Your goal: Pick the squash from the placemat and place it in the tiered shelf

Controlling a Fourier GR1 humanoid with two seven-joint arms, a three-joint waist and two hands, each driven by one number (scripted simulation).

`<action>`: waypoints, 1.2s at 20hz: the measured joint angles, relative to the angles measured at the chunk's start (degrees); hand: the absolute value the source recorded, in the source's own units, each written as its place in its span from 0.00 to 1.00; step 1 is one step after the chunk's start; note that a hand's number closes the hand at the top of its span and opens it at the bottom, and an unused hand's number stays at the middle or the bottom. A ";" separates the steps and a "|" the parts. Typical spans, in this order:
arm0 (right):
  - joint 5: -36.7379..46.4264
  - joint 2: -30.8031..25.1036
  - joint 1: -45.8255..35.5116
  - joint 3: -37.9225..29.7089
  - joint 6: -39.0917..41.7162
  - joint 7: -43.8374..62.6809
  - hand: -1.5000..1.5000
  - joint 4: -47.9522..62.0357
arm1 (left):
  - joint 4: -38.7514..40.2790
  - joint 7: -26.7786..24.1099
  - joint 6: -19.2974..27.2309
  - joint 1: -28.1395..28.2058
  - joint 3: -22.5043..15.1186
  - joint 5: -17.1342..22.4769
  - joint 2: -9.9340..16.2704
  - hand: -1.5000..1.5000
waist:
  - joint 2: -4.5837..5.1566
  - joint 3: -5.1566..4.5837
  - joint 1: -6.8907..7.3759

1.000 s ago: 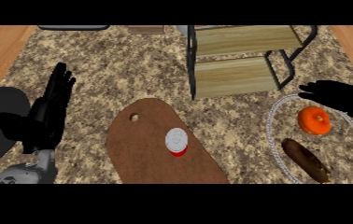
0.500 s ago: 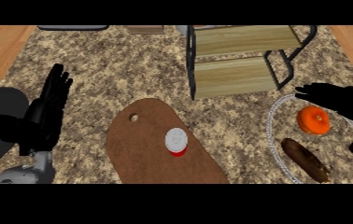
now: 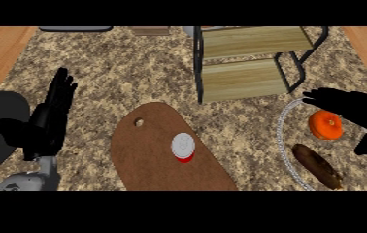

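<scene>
- Head view: the orange squash [image 3: 328, 124] lies on the round placemat [image 3: 285, 130] at the right edge, beside a dark brown oblong item [image 3: 316, 160] — not lifted.
- The right hand [image 3: 341, 101] hovers just above the squash; whether its fingers are curled or straight I cannot tell.
- The left hand [image 3: 50, 115] rests at the left, fingers straight and up, holding nothing.
- The tiered shelf [image 3: 247, 59], wooden boards in a black frame, holds nothing on its visible tiers.
- A wooden cutting board [image 3: 154, 159] with a small red-and-white item [image 3: 183, 146] lies mid-counter.
- Judgement: grasp, lift and placing all remain — only the approach looks under way.
</scene>
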 measured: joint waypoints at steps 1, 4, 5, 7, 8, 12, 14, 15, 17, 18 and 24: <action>0.18 0.28 -0.07 -0.48 0.37 -0.48 0.00 0.03 | -0.63 0.05 -0.16 0.49 0.07 -0.13 -0.35 0.50 | -0.01 0.01 -0.01; 1.55 2.02 -1.65 -1.28 -0.36 -2.14 0.00 3.13 | -1.83 1.13 -0.22 0.72 0.05 -1.25 -1.02 0.50 | -0.01 0.00 0.05; 1.79 2.16 -1.23 -1.69 -0.62 -2.70 0.00 3.01 | -1.21 0.86 -0.92 0.51 0.80 -1.04 -0.82 0.50 | -0.02 0.00 -0.01; 2.92 2.95 -2.43 -2.08 -1.34 -4.09 0.00 5.31 | -0.61 0.67 -1.45 -0.08 1.46 -1.18 -1.13 0.50 | 0.00 0.00 0.01; 3.56 3.66 -3.00 -2.26 -2.04 -4.48 0.00 6.60 | -0.34 0.44 -1.67 -0.22 1.75 -1.32 -1.32 0.50 | 0.00 0.00 0.03; 5.55 5.73 -3.20 -2.69 -2.37 -4.38 0.00 7.76 | -0.63 0.48 -1.43 0.21 1.53 -2.78 -2.90 0.50 | -0.02 0.00 0.00; 6.49 6.66 -3.52 -2.94 -2.44 -3.85 0.00 8.80 | -1.95 2.00 -1.95 0.04 2.18 -2.79 -2.45 0.50 | -0.02 0.00 0.01; 7.29 6.87 -3.58 -2.89 -3.46 -4.28 1.00 10.05 | -1.41 2.31 -1.79 -0.78 2.11 -3.18 -2.77 0.50 | -0.01 0.00 0.01; 9.18 7.52 -4.10 -2.09 -4.17 -3.92 1.00 11.83 | -1.63 1.84 -2.47 -0.19 2.55 -2.88 -2.77 0.50 | -0.01 -0.04 0.11; 10.05 7.94 -4.05 -1.67 -4.70 -3.94 1.00 12.10 | -2.62 2.24 -2.78 0.44 2.76 -2.76 -2.62 0.50 | -0.08 -0.15 0.09; 12.48 8.69 -4.53 -2.07 -11.57 -7.20 1.00 13.42 | -3.19 2.95 -2.38 0.05 2.62 -4.05 -3.77 0.50 | -0.20 -0.36 -0.03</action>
